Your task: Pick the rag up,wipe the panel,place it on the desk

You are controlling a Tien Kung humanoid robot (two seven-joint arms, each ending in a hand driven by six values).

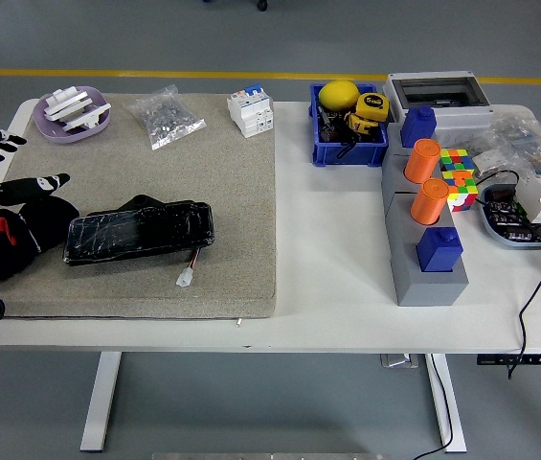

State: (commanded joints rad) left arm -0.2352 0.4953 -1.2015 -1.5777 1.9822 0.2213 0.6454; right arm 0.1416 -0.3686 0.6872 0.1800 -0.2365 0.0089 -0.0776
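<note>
Rag (16,240) lies at the mat's (155,192) left edge, touching the panel (139,231). Left hand (2,177) hovers above it, fingers apparently spread, holding nothing. Lower onto the rag's middle and close all 5 fingers before lifting.

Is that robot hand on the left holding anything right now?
Nothing. The left hand has its fingers spread, hovering over the black rag beside the panel.
</note>
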